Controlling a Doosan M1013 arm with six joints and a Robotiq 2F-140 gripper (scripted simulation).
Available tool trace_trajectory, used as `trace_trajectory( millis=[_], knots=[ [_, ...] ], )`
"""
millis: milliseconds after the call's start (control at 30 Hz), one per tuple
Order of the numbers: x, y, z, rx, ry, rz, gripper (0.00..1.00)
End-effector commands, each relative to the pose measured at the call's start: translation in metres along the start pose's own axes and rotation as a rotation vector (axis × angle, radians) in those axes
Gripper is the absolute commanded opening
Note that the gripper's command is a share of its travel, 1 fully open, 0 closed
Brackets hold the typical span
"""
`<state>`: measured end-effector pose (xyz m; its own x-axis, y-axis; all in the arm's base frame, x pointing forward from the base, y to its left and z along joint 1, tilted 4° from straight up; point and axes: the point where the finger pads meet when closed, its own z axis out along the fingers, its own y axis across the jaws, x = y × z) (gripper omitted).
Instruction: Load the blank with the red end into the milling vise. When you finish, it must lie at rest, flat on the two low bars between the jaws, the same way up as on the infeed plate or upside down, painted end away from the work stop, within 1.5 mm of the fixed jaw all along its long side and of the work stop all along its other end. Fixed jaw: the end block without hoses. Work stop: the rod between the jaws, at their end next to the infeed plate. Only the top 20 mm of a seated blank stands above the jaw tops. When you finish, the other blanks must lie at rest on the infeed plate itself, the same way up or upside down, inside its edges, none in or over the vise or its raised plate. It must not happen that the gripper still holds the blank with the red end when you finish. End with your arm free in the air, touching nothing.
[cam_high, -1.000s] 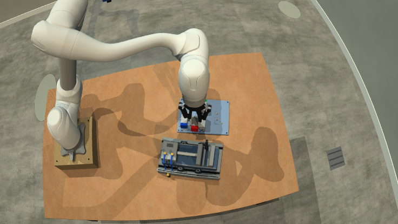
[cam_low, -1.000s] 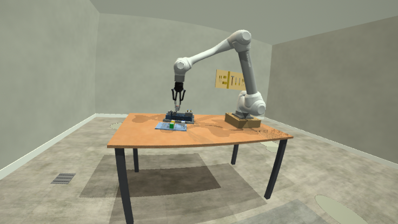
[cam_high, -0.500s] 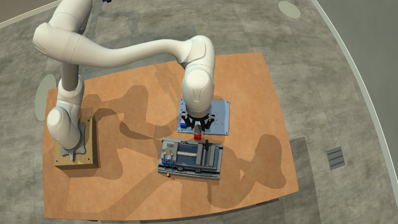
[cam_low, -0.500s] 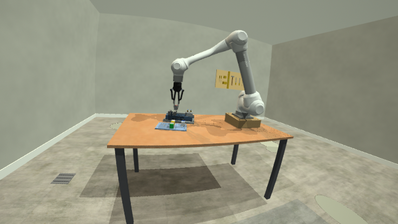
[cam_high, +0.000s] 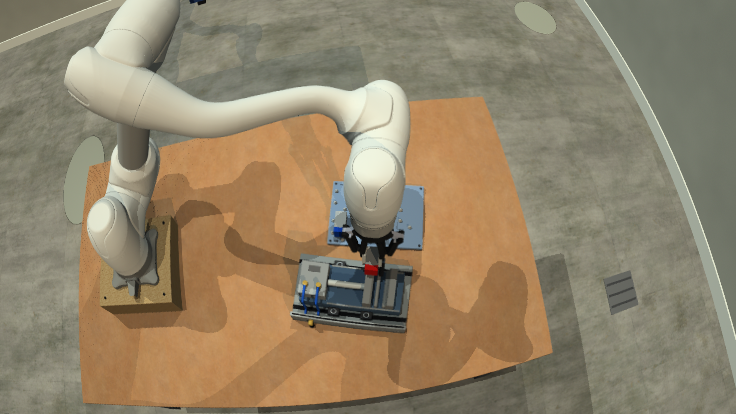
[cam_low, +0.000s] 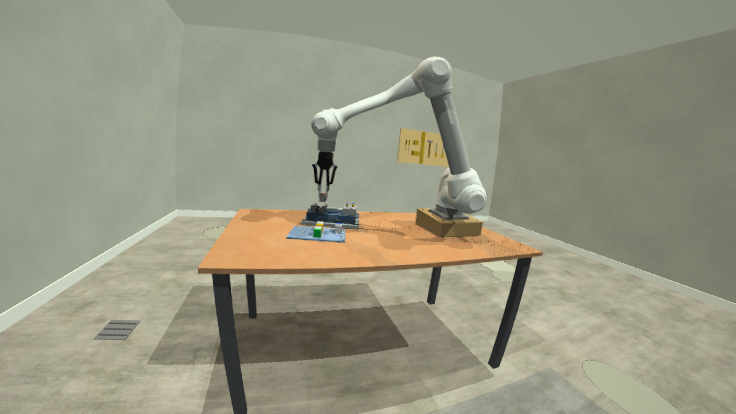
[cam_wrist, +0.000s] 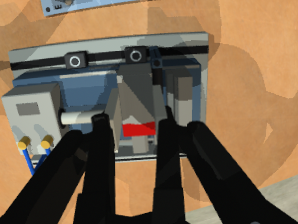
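My gripper (cam_high: 371, 255) is shut on the blank with the red end (cam_high: 371, 269) and holds it a little above the milling vise (cam_high: 352, 293), over the vise's edge next to the infeed plate (cam_high: 411, 216). In the wrist view the red end (cam_wrist: 139, 128) shows between my fingers, with the grey body running away from it over the vise (cam_wrist: 107, 96). The end block with blue hoses (cam_high: 311, 275) is on the left and the fixed jaw (cam_high: 395, 288) on the right. From the side, my gripper (cam_low: 323, 193) hangs just over the vise (cam_low: 331, 213).
Green-ended (cam_low: 317, 232) and yellow-ended (cam_low: 319, 225) blanks lie on the plate (cam_low: 312, 234). The arm's base block (cam_high: 138, 267) stands at the table's left.
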<state>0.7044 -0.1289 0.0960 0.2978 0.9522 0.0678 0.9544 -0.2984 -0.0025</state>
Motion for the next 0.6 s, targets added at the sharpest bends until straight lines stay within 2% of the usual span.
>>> trace_trajectory(
  millis=[0, 400, 567],
  knots=[
    [-0.008, 0.004, 0.0, 0.0, 0.0, 0.0, 0.0],
    [-0.051, 0.024, 0.001, 0.0, 0.0, 0.0, 0.0],
    [-0.055, 0.026, 0.001, 0.0, 0.0, 0.0, 0.0]
  ],
)
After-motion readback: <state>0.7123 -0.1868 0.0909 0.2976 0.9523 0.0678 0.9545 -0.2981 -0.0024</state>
